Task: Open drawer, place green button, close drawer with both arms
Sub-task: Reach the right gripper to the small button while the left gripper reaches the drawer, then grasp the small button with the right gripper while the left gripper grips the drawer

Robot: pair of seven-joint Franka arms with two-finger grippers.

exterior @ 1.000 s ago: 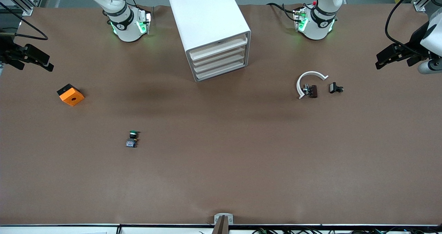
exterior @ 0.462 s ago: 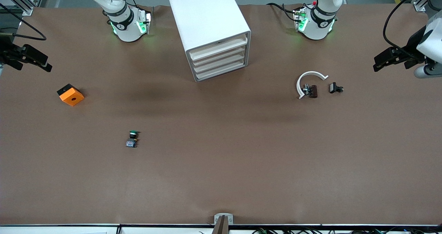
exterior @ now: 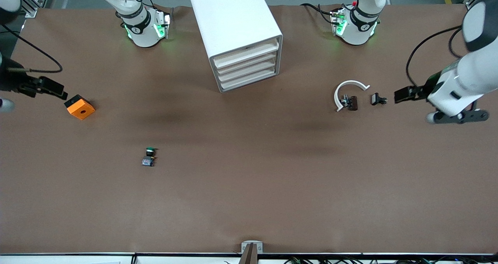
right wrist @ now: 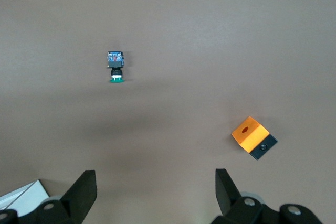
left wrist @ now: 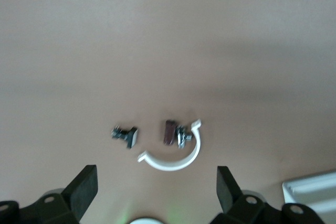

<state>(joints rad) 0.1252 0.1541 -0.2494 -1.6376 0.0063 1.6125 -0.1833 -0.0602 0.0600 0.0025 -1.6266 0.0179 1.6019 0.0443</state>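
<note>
Drawer (exterior: 246,53) — wide, shallow white plastic tray with an off-white front, topmost of four alike — sits pushed in flush in the white box cabinet (exterior: 233,18), which stands between the two arm bases. All four fronts look closed.

Tiny push-button (exterior: 149,156) with a round green cap on a dark grey-black body lies on its side on the brown table (exterior: 249,194), nearer to the front camera than the cabinet and toward the right arm's end. In the right wrist view the same button (right wrist: 115,66) lies on bare table, well apart from everything else.

Right gripper (exterior: 46,87) — black, two-finger — hangs at the right arm's end of the table, high up and well away from the orange block with a round hole (exterior: 79,107), not touching it. Its wrist view shows the fingers (right wrist: 84,192) spread wide with nothing between them; the orange block (right wrist: 253,136) is nearer, the button farther off.

Left gripper (exterior: 406,94) hangs at the left arm's end of the table, high up and well away from a small black clip (exterior: 378,99); a second dark clip with a white curved strip (exterior: 348,96) lies just past that, toward the cabinet. In the left wrist view the fingers (left wrist: 85,191) stand wide apart, empty, with the clip (left wrist: 126,135) and the curved strip (left wrist: 176,156) on the table ahead of them.
</note>
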